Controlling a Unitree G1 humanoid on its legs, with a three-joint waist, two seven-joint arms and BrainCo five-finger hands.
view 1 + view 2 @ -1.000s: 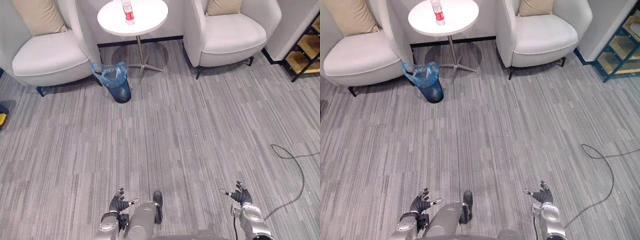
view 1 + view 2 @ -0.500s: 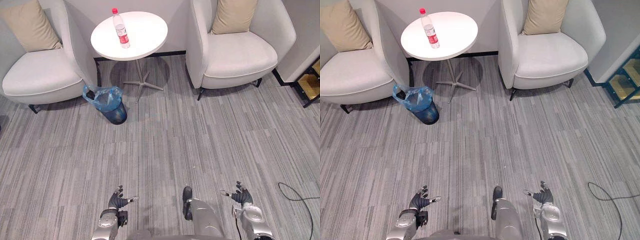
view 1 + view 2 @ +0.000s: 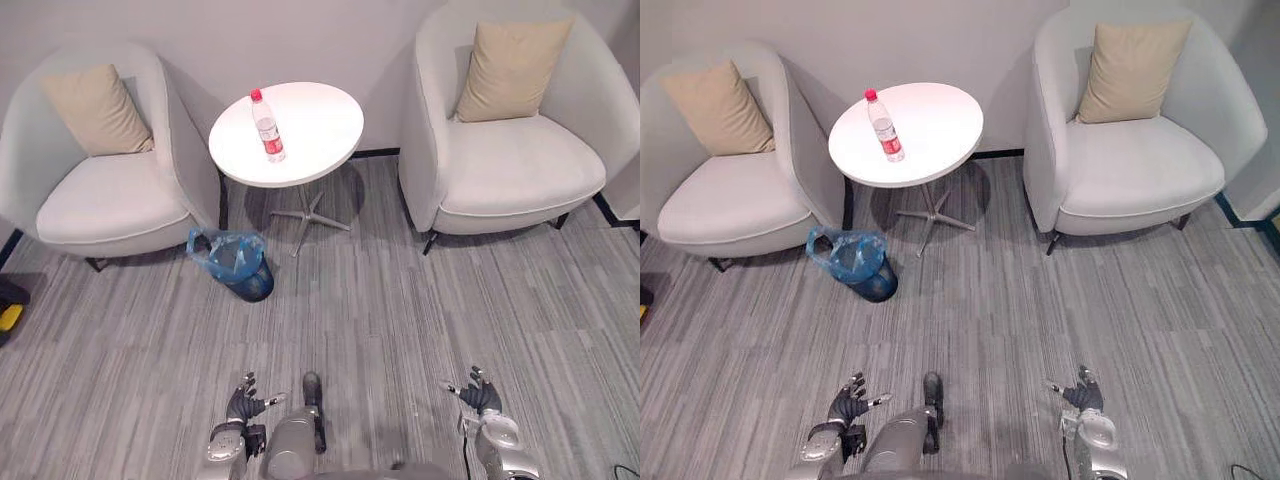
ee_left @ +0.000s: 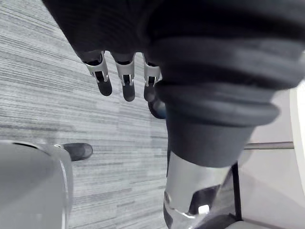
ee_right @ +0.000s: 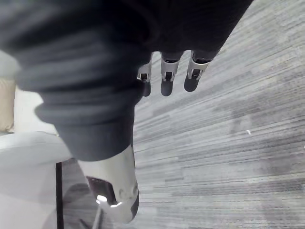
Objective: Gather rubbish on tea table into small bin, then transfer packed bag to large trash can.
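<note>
1. Bottle (image 3: 268, 126) stands upright on the round white table (image 3: 325, 135).
2. Small bin (image 3: 240, 268), lined with a blue bag, sits on the floor near the table's base.
3. Left hand (image 3: 243, 404) and right hand (image 3: 478, 396) hang low, fingers spread, holding nothing.

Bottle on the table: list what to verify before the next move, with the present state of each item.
1. Bottle upright on the table, cap on: ok.
2. Nothing else to gather on the table: ok, the bottle is the one item on it.
3. Bin on the floor beside the table's base, its blue bag open at the mouth: ok.
4. Left hand free, fingers straight, holding nothing: ok.
5. Right hand free, fingers straight, holding nothing: ok.
6. Bottle within reach: not ok, both hands hang low and well short of the table, so the robot probably has to step closer first.
</note>
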